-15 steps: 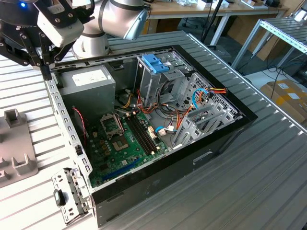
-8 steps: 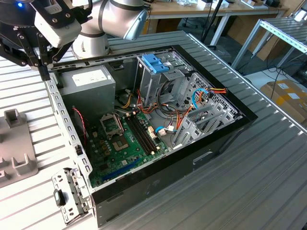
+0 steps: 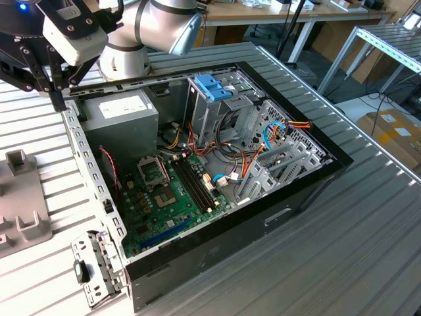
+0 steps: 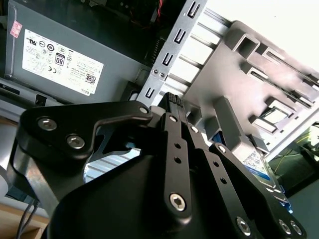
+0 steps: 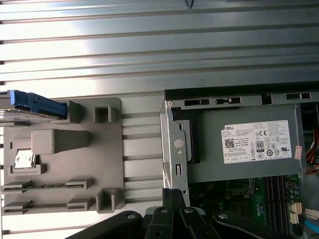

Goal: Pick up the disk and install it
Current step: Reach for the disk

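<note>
The disk (image 5: 36,102), a flat drive with a light blue carrier edge, rests in a slot at one end of the grey fixture (image 5: 75,159). In the second wrist view the disk (image 4: 259,163) shows just past the black finger links. My gripper (image 5: 175,198) hangs over the case's metal edge rail (image 5: 175,149), between the fixture and the power supply (image 5: 244,144), a good way off the disk. Its fingertips (image 4: 173,101) sit together with nothing between them. In the exterior view the gripper (image 3: 58,100) is at the case's far corner on that view's left.
The open computer case (image 3: 309,191) lies on a slatted metal table (image 3: 368,250), with the motherboard (image 3: 174,197), cables and a drive cage inside. A light blue latch piece (image 3: 214,85) tops the cage. The grey fixture (image 3: 23,204) sits at the exterior view's left.
</note>
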Motion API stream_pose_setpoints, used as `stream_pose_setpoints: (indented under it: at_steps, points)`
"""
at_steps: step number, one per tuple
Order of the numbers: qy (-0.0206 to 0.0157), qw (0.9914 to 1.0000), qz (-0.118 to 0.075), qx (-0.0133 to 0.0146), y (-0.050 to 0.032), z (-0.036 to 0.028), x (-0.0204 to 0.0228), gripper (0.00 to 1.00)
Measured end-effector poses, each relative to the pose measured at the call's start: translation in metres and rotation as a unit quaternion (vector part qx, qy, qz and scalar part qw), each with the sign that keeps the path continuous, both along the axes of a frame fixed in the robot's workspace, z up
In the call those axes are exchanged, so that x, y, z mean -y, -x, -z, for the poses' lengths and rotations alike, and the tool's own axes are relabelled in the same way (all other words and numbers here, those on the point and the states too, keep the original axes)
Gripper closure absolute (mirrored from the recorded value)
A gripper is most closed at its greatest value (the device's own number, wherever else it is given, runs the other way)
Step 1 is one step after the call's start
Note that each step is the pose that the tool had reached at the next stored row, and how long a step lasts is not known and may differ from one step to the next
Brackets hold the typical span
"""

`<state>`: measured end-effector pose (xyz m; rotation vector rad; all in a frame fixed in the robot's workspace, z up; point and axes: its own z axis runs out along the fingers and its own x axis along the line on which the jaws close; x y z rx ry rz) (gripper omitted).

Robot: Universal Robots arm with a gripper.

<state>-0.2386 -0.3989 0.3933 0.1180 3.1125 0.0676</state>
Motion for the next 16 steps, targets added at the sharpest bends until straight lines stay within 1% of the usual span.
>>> stream_pose_setpoints:
  at_steps: [16]
  points:
    - [0.0000, 1.00000, 0.000, 0.0000, 0.0064, 0.0000, 0.0000, 0.89]
